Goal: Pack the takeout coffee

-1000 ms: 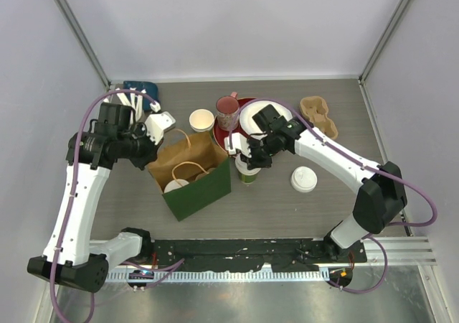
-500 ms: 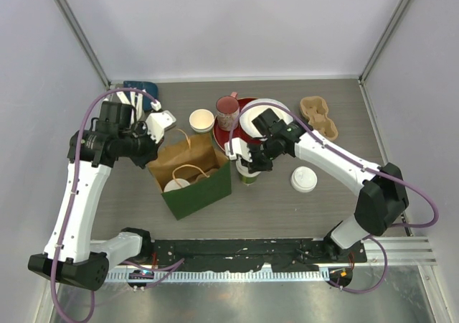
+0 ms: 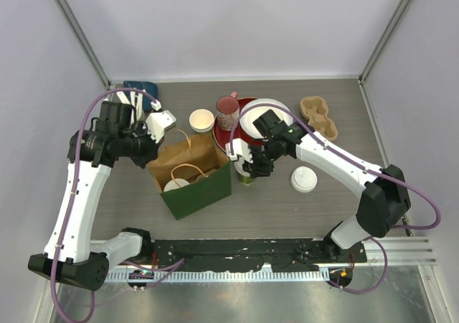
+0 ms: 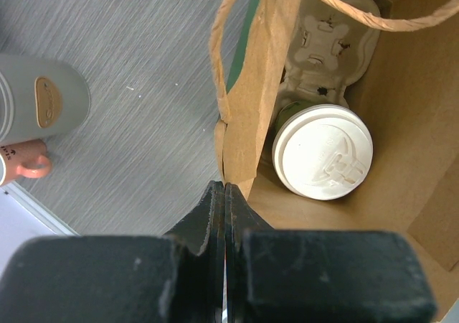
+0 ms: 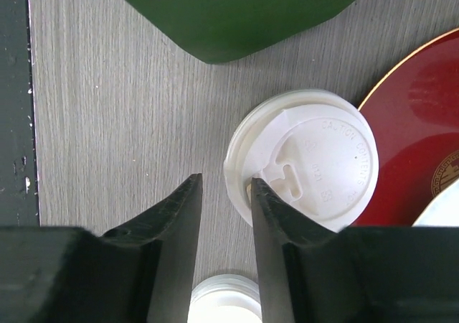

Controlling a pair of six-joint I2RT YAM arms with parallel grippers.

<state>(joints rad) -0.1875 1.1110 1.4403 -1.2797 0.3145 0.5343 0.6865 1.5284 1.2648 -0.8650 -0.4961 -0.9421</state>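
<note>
Beneath the right claw [image 3: 253, 166], a lidded takeout cup [image 5: 305, 166] stands on the table [image 5: 107, 122], just outside the green paper bag [image 3: 197, 190]. Over the last second that claw has slid toward the near edge of the table and come down over the cup. A second ago the cup was already partly hidden by it, and now the overhead view has it almost covered. In the wrist view the fingers stand a little apart with bare table between them. The lid lies mostly to the claw's right, with one fingertip overlapping its left rim, so the claw is open and holds nothing. It does not look centred on the cup, and it would probably have to shift right and spread wider before closing round it.

Across the bag, the left claw [image 4: 224, 194] is pinched closed on the bag's brown wall, holding the mouth open, and has barely moved. Just beyond its tips, inside the bag, a second lidded cup [image 4: 323, 151] sits in a pulp carrier [image 4: 326, 43]. One coffee therefore seems packed, and the pick-up of the next is only beginning. A loose lid [image 3: 303, 179] lies on the table, out past the right claw.
</note>
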